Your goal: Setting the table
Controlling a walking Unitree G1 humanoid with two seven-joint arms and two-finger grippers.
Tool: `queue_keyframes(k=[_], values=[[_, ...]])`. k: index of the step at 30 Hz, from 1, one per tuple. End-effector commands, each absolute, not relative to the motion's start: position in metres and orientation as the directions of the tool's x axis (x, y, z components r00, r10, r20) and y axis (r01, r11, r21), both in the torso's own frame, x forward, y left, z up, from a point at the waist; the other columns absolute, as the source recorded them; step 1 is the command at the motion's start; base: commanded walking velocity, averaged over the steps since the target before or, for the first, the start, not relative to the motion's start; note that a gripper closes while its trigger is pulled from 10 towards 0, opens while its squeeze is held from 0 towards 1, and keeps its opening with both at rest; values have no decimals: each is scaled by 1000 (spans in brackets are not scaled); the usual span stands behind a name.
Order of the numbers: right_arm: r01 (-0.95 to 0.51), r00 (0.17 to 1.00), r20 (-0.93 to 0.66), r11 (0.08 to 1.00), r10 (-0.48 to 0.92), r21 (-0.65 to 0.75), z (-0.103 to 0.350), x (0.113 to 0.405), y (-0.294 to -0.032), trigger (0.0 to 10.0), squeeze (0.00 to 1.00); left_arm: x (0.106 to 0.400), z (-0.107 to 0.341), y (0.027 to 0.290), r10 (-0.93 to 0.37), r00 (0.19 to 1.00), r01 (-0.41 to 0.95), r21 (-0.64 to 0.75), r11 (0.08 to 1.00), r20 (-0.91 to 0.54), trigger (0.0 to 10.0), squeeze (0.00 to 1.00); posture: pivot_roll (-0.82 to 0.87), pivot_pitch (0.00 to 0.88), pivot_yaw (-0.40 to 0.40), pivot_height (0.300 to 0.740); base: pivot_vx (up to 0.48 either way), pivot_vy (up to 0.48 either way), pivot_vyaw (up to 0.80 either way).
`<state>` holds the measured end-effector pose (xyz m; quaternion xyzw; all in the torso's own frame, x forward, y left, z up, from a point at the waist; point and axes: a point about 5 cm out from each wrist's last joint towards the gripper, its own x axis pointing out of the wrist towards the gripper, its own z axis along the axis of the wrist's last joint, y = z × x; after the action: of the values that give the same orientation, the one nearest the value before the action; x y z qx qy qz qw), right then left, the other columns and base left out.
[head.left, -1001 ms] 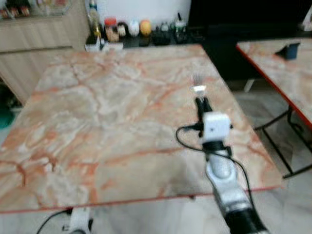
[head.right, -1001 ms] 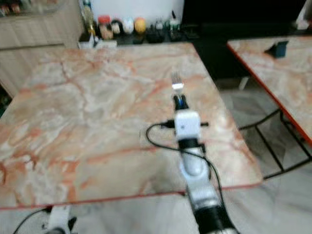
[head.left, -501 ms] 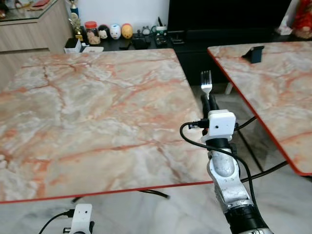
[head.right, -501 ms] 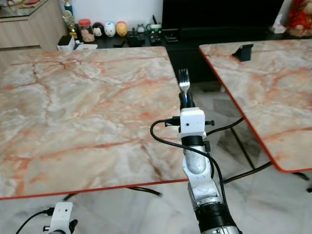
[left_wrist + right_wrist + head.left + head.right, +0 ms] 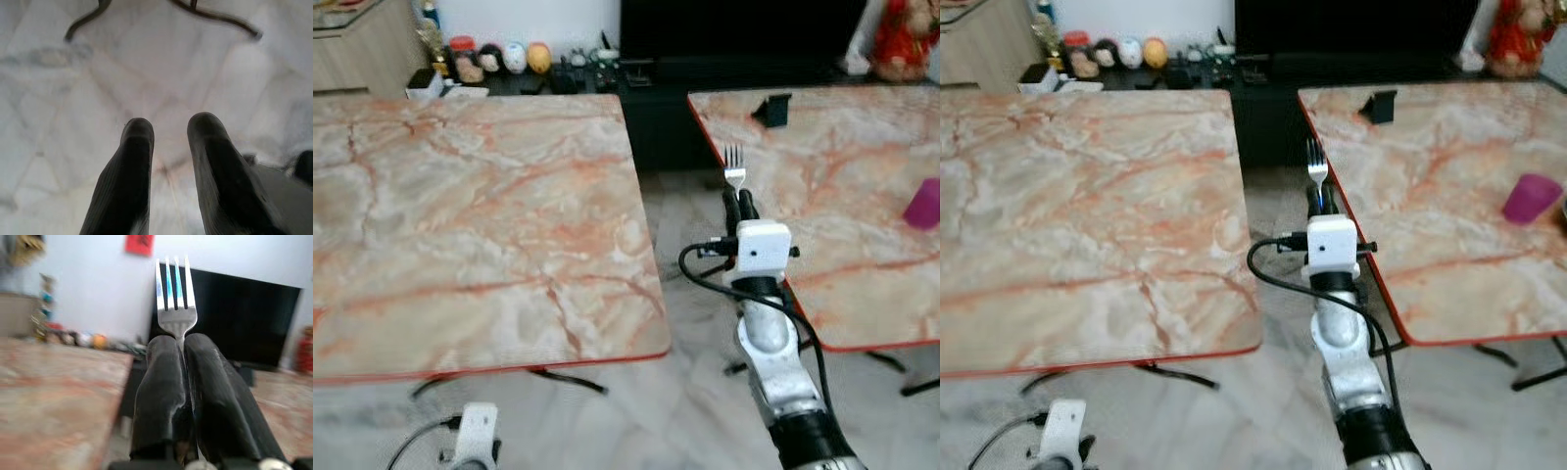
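Note:
My right gripper (image 5: 741,204) is shut on a silver fork (image 5: 734,166), whose tines (image 5: 175,284) point forward and slightly up past the black fingers (image 5: 161,391). The arm is raised over the gap between two marble tables, close to the left edge of the right table (image 5: 842,235). A purple cup (image 5: 924,204) stands on that right table near its middle. The left table (image 5: 470,215) is bare marble. My left gripper (image 5: 168,128) hangs low over the white floor with a gap between its fingers and nothing in them.
A small dark stand (image 5: 771,108) sits at the far end of the right table. Jars and figurines (image 5: 489,59) line a low black cabinet behind the tables, with a red figure (image 5: 901,39) at the far right. Black table legs (image 5: 568,377) cross the floor.
The view has swung to the right, so the left table has slid left and the right table and purple cup have come in. My right gripper still holds the fork pointing forward.

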<state>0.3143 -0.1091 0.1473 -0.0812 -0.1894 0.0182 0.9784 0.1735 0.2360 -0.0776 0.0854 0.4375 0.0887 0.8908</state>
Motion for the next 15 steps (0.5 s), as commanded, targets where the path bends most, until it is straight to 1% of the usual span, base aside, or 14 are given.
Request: queue_keyframes(k=[1,15], values=[[25,929,369,985,41,-172,149,316,-120,10000,0,173,-79,234,228,594,-74,230,970,-772,10000,0,-34,0,2,740,0,-356,0],[27,923,382,985,42,-172,155,319,-122,10000,0,175,-78,233,226,594,-68,232,970,-772,10000,0,-29,0,-3,740,0,-353,0]])
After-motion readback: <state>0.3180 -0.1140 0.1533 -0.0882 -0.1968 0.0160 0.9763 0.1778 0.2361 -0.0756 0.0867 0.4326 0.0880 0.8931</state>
